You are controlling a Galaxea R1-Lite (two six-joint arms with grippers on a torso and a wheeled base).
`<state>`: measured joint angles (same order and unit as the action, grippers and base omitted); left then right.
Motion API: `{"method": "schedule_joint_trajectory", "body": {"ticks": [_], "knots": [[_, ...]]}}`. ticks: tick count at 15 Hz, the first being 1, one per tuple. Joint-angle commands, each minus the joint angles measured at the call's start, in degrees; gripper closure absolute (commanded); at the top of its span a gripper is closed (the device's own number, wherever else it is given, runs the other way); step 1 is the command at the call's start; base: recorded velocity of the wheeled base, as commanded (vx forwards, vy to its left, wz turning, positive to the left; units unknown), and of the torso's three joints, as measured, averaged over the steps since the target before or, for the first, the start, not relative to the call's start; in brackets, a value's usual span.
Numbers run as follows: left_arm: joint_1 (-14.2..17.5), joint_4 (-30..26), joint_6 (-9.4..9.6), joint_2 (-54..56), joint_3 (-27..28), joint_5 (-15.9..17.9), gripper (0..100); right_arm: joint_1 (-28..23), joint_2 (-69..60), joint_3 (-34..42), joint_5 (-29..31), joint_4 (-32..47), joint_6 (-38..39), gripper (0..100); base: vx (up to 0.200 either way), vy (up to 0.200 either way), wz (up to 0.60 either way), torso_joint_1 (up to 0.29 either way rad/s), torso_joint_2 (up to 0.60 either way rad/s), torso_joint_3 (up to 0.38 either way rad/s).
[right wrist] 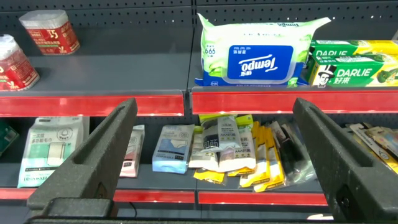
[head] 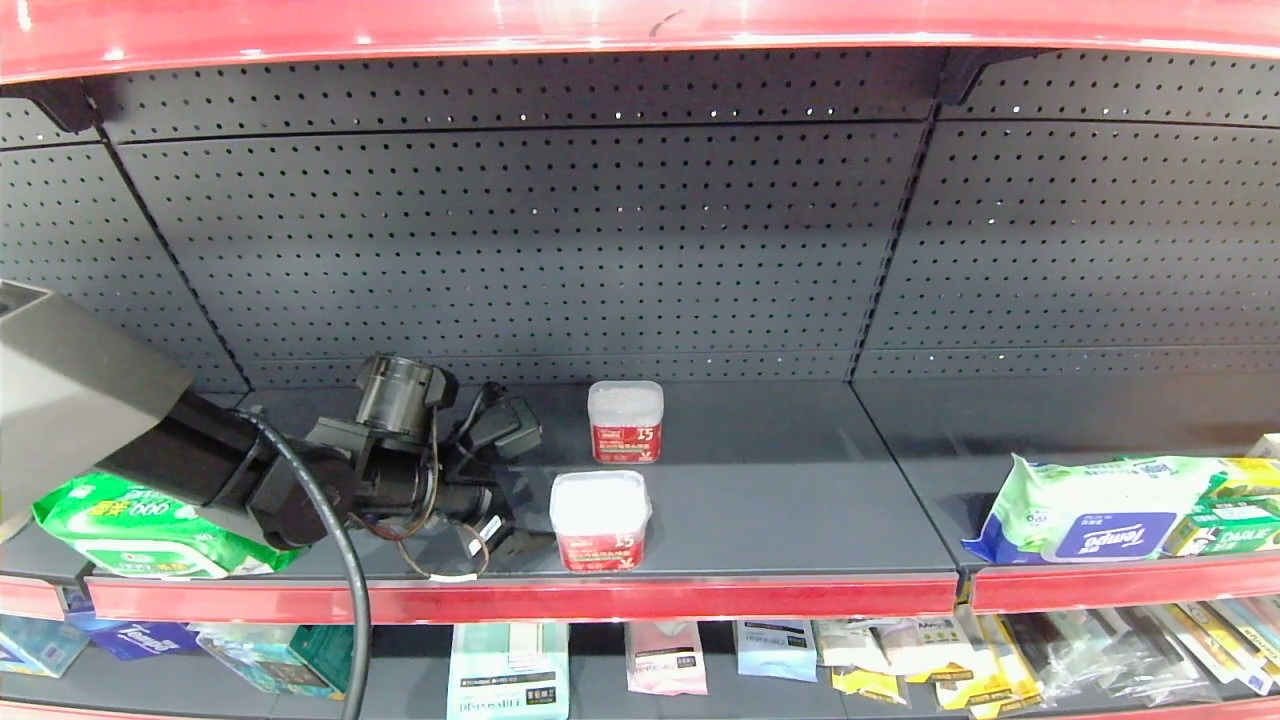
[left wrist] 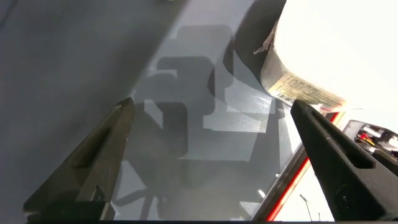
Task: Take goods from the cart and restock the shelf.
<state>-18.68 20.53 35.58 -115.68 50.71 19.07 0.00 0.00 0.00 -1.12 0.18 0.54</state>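
the front tub [head: 600,520], white-lidded with a red label, stands upright near the front edge of the grey shelf [head: 780,500], and the rear tub [head: 626,420] of the same kind stands upright behind it, a little apart and closer to the perforated back panel. the left gripper [head: 515,485] sits low over the shelf just beside the front tub, on the robot's left of it, its fingers spread wide with nothing between them; in the left wrist view the left gripper [left wrist: 211,162] frames bare shelf, and the front tub [left wrist: 329,50] lies off past one fingertip. the right gripper [right wrist: 214,168] hangs in front of the shelving, also spread and empty. further along the shelf on the robot's right lie a wipes pack [head: 1100,510] and green boxes [head: 1225,515] touching it. a green pack [head: 140,530] lies at the left end, partly under the left arm. packets [right wrist: 217,146] fill the level below.
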Motion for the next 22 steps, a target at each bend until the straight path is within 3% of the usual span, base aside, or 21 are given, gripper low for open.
{"method": "schedule_joint_trajectory", "body": {"ticks": [1, 22], "knots": [[-0.1, 0.0, 0.01, -0.2, 0.2, 0.0, 0, 0.0, 0.1, 0.0, 0.0, 0.0, 0.0, 0, 0.000, 0.000, 0.00, 0.000, 0.00, 0.000], [-1.5, 0.1, 0.10, -1.5, 1.9, -0.1, 0, 0.0, 0.0, 0.0, 0.0, 0.0, 0.0, 0, 0.000, 0.000, 0.00, 0.000, 0.00, 0.000]]}}
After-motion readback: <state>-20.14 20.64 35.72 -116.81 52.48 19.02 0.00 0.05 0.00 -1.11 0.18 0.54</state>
